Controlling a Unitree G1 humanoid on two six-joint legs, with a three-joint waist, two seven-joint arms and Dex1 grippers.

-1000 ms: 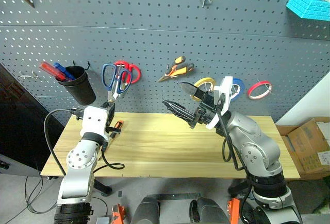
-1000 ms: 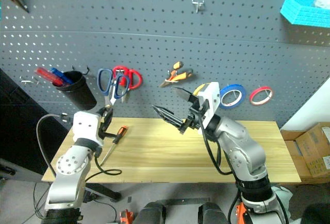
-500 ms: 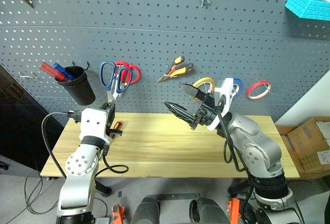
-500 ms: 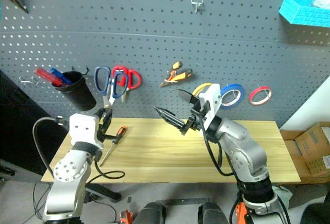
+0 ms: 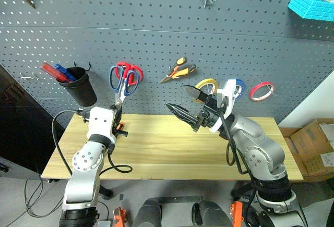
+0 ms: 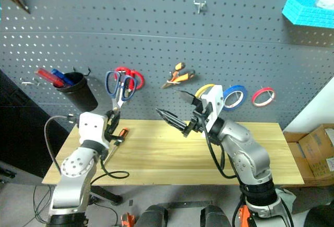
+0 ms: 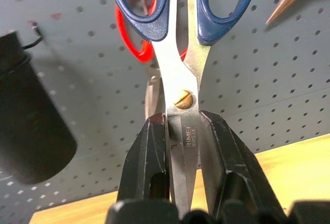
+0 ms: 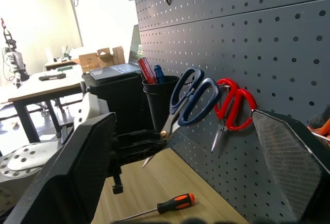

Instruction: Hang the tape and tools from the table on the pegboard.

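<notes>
From the head cameras, the left tool (image 5: 116, 116) has carried the blue-handled scissors (image 5: 119, 81) sideways toward the red-handled scissors (image 5: 133, 73) since a moment ago: their blue loops, which partly overlapped the red pair, now overlap it more fully against the pegboard (image 5: 156, 34). The tool stays clamped on the blades, handles upward. The right tool (image 5: 189, 105) has not shifted; it hangs over the bench (image 5: 172, 148) with its fingers spread wide and nothing between them. The pliers (image 5: 179, 70) and the blue tape (image 6: 234, 96) already hang on the board, while the small orange-handled screwdriver (image 6: 116, 141) lies on the bench just beside the left arm. In the left wrist view, both fingers (image 7: 149, 157) pinch the steel blades just below the pivot screw, and the blue loops stand in front of the red handles. The right wrist view shows the blue scissors held tilted, close beside the red pair. I judge the loops are being lined up with the hook that bears the red scissors; the hanging is not yet finished, and the screwdriver remains.
</notes>
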